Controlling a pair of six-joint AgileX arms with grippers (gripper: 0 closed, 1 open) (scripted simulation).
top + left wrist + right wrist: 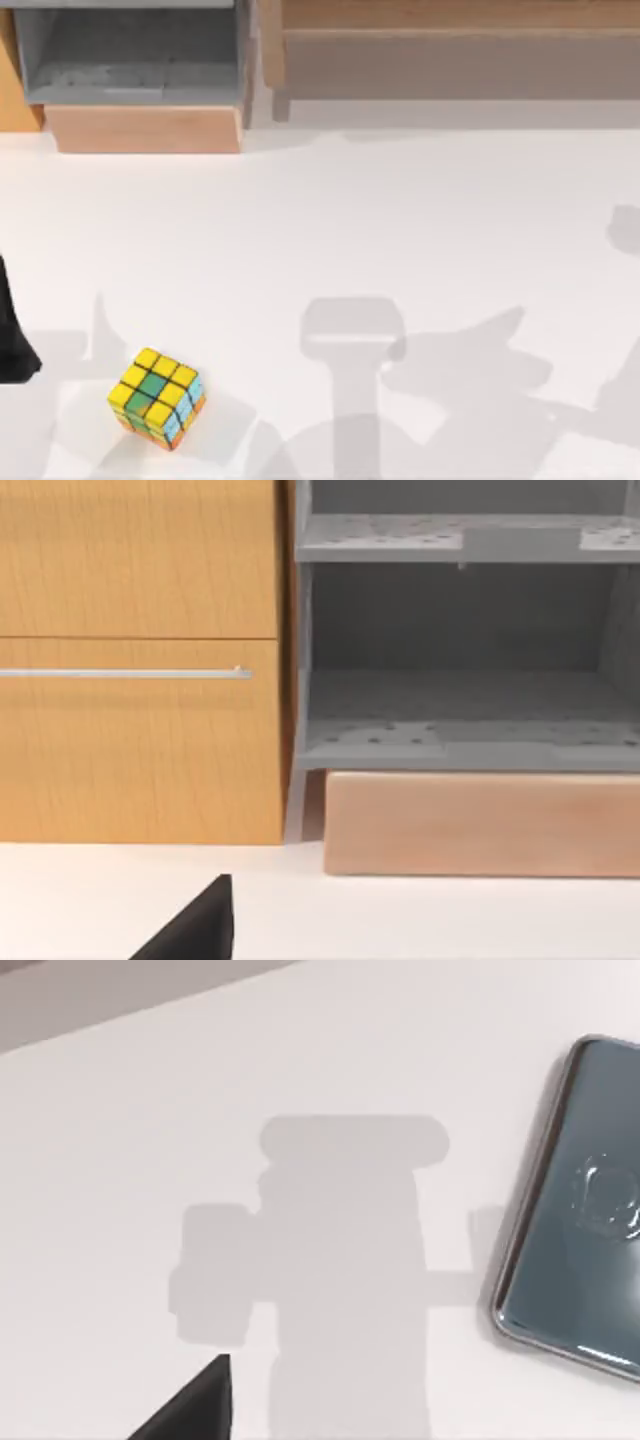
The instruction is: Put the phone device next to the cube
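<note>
Small yellow-green-blue puzzle cube point(157, 397) sits at table's near left. Flat blue-grey glossy phone device point(580, 1250) lies flat on white table point(400, 230). Finger states: cannot tell.

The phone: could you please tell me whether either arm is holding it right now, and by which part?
Nothing is held. The phone lies flat on the white table, untouched, and the cube sits alone too.
</note>
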